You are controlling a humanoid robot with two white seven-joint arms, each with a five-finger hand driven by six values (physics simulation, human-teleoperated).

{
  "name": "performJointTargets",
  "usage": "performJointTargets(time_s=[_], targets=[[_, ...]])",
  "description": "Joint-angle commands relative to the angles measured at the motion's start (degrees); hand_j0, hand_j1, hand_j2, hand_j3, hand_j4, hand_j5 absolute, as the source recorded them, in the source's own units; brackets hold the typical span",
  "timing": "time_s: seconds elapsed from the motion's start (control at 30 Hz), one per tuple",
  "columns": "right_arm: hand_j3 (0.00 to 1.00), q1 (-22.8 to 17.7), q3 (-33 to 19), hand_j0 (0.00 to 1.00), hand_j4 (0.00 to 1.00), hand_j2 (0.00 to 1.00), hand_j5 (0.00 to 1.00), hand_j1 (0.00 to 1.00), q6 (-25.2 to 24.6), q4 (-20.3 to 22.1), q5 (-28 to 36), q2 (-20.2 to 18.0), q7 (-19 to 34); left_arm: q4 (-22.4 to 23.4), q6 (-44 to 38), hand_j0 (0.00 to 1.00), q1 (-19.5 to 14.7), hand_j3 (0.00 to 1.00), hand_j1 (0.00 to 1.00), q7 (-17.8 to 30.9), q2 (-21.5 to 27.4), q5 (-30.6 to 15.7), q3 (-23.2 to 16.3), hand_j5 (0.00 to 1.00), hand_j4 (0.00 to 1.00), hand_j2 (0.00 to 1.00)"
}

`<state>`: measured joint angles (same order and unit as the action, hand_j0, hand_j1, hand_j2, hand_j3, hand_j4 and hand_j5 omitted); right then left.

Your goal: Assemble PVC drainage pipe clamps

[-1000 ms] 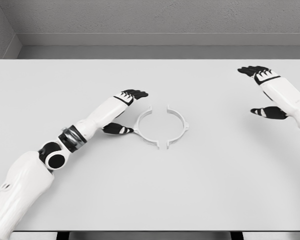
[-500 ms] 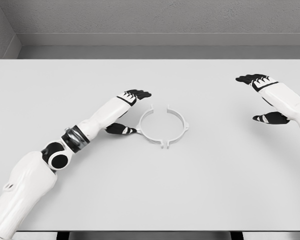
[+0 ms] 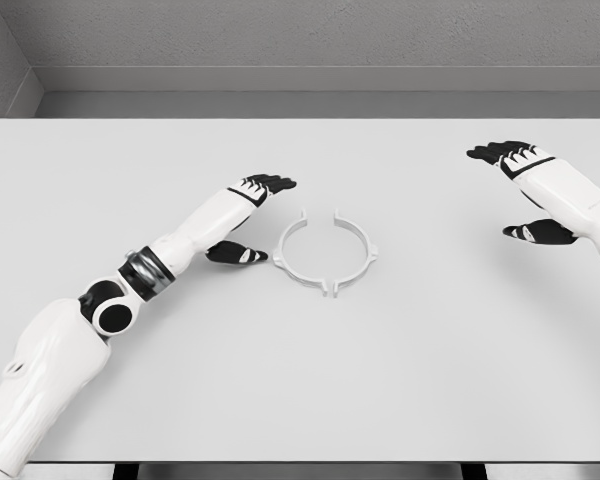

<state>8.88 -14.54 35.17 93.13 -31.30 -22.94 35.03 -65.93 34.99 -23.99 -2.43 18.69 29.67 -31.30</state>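
1. Clamp halves (image 3: 324,252) lie flat on the table (image 3: 400,360), a little right of its middle, between the two hands and much nearer the left one.
2. Two white half-rings make up the clamp, one on the left and one on the right, their hollow sides facing each other so that together they draw a near-full circle.
3. At the near end the halves meet at a pair of small tabs that stick out toward the near edge; at the far end a narrow gap shows between their tips, so the ring is not closed there.
4. A small lug juts from the outer right side of the ring, and another from its outer left side; the seam between the halves runs near to far.
5. Left hand (image 3: 248,218) sits just left of the clamp, held edge-up with the fingers (image 3: 270,183) straight and pointing right and far, the thumb (image 3: 238,254) spread well below them; the hand is wide apart and holds nothing.
6. Its thumb tip lies just beside the ring's left lug; whether it touches cannot be told.
7. Right hand (image 3: 530,192) is well apart from the clamp, near the table's right edge, fingers extended toward the left, thumb spread below, holding nothing.
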Motion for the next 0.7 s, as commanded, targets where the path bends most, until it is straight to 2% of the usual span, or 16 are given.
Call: performJointTargets(time_s=[0.0, 0.67], targets=[[1.0, 0.0, -0.05, 1.0, 1.0, 1.0, 1.0, 1.0, -0.17, -0.14, 0.36, -0.18, -0.03, 0.36, 0.01, 1.0, 0.0, 1.0, 1.0, -0.03, -0.15, -0.23, 0.01, 1.0, 1.0, 1.0], [1.0, -0.09, 0.03, 1.0, 1.0, 1.0, 1.0, 1.0, -0.17, -0.14, 0.36, -0.18, -0.03, 0.45, 0.01, 1.0, -0.09, 1.0, 1.0, -0.03, -1.02, -0.23, -0.34, 1.0, 1.0, 1.0]])
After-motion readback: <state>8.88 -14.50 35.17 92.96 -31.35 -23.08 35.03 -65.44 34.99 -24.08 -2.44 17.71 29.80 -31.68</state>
